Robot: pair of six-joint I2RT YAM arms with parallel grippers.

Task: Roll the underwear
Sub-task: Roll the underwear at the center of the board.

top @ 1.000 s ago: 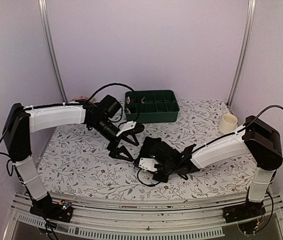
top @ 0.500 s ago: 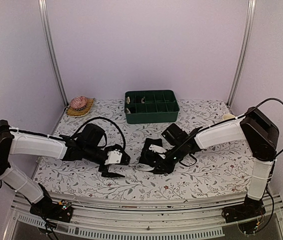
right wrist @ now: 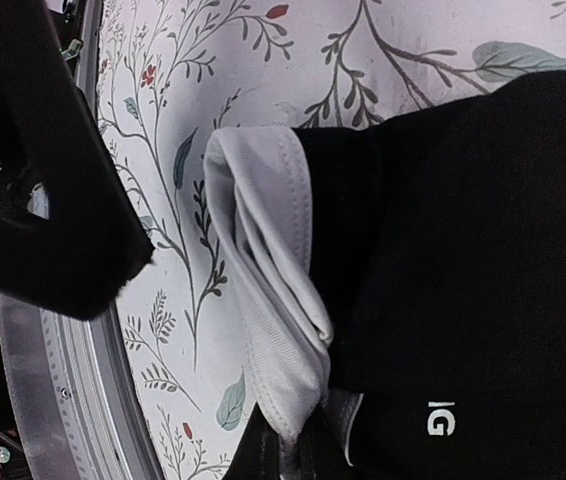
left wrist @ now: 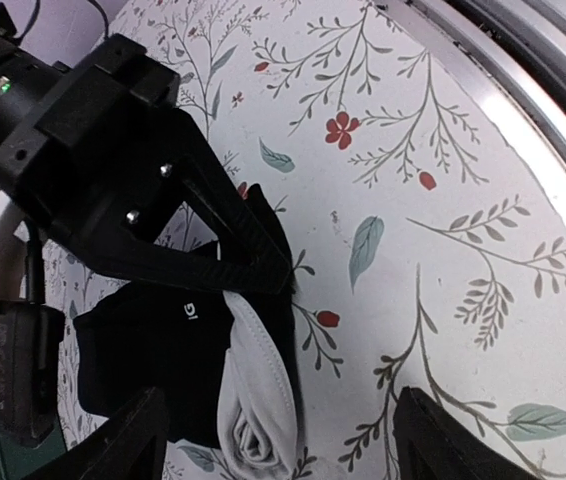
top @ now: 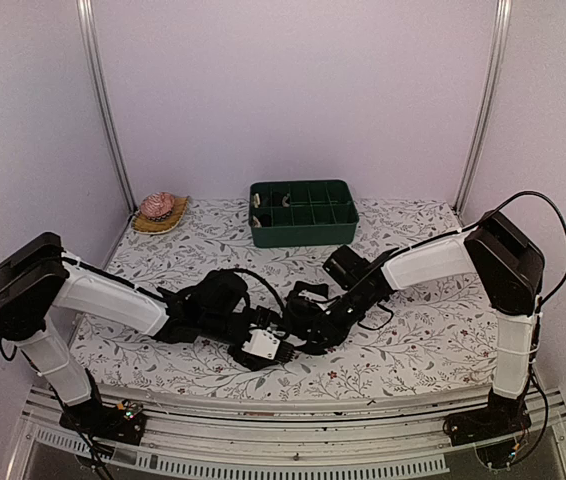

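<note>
The underwear (left wrist: 163,350) lay bunched near the middle of the floral surface (top: 413,340), towards its front edge, between the two arms, which reached in from either side. It was black, with a pale waistband (left wrist: 253,400) rolled along one edge and small white lettering (right wrist: 441,420) on the black cloth beside it. The right claw (left wrist: 281,278) was closed, its tips pinched together on the edge of the underwear; in the right wrist view the pale band ran down into the closed fingers at the bottom of the frame. The left claw (left wrist: 278,430) was open, its two fingers (left wrist: 138,440) spread wide and low over the surface, holding nothing. The rolled band sat just inside the gap, close to one finger, while the other finger stood over bare printed cloth, apart from the garment. The two claws faced each other closely, with the bundle between them. Well behind them, at the back of the surface, stood a green tray (top: 303,232) with compartments, and at the back left corner a pink object (top: 158,205) rested on a small mat.
</note>
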